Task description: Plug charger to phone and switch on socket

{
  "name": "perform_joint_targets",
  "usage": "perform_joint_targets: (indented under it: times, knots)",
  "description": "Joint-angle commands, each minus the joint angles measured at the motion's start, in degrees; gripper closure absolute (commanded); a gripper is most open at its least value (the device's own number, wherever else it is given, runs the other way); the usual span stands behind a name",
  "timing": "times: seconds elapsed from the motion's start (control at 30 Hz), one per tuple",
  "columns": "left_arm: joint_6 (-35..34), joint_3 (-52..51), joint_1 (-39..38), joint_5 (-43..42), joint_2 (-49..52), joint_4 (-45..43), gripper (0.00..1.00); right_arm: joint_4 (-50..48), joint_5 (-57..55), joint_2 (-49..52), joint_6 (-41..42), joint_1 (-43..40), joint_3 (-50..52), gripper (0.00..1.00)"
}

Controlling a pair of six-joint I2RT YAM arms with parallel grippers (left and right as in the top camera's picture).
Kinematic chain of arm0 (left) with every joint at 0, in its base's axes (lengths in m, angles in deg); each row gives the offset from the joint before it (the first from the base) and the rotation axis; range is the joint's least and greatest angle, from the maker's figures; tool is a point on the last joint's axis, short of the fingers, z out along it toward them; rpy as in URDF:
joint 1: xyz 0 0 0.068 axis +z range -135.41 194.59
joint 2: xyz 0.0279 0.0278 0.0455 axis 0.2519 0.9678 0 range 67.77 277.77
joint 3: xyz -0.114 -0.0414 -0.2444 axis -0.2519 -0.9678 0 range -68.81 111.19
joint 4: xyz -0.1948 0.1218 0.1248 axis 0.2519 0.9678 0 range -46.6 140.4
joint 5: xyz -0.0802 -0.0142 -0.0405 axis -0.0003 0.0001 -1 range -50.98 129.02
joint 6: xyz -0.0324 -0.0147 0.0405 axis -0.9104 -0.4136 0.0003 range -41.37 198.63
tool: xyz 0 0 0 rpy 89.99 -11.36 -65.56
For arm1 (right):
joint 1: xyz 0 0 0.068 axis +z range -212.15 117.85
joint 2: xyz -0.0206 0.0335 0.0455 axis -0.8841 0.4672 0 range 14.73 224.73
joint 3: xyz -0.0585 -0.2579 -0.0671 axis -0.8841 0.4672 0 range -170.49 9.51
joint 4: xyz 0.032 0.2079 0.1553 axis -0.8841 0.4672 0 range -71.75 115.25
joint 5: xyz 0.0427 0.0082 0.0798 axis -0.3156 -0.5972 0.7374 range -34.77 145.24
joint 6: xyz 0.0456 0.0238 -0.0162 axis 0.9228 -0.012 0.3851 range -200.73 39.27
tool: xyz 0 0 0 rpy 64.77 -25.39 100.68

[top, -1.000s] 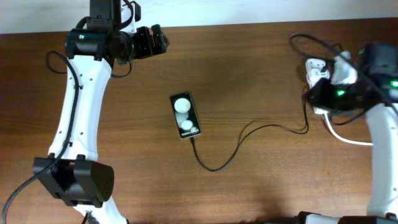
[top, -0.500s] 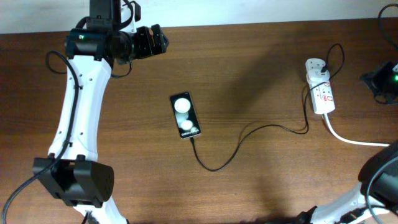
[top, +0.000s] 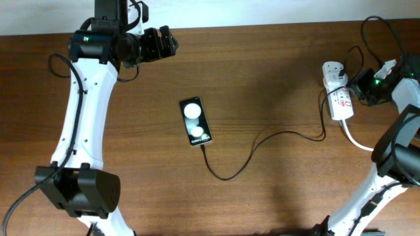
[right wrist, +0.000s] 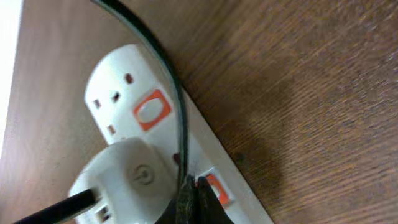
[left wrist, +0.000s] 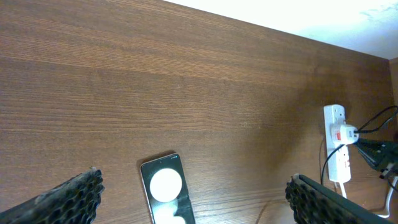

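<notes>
The black phone [top: 195, 122] lies face up mid-table, its two white blobs showing; it also shows in the left wrist view [left wrist: 165, 194]. The thin black charger cable [top: 289, 133] meets the phone's lower edge and curves right to the white socket strip [top: 338, 93]. My right gripper [top: 359, 89] is shut beside the strip's right side. In the right wrist view its tips [right wrist: 196, 191] touch the socket [right wrist: 134, 81] at a red switch [right wrist: 216, 188] next to the white adapter [right wrist: 124, 177]. My left gripper [top: 165, 42] is open and empty, high at the back left.
A thick white cord [top: 364, 144] leaves the strip's near end toward the right edge. Black cables loop behind the strip [top: 357, 56]. A second red switch [right wrist: 152, 110] sits further along the strip. The table's back edge runs just behind both arms.
My right arm was over the socket, swung off to the right edge, and has come back to the strip's right side. The left arm, phone and cable have not moved.
</notes>
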State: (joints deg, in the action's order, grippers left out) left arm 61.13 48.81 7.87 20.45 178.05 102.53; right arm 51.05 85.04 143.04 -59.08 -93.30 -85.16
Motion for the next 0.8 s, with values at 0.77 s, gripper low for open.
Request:
perform_joint_targets:
  times: [0.77]
  knots:
    - [1.1, 0.0, 0.1, 0.4, 0.3, -0.1, 0.01, 8.3, -1.7, 3.3, 0.3, 7.1, -0.4, 0.96]
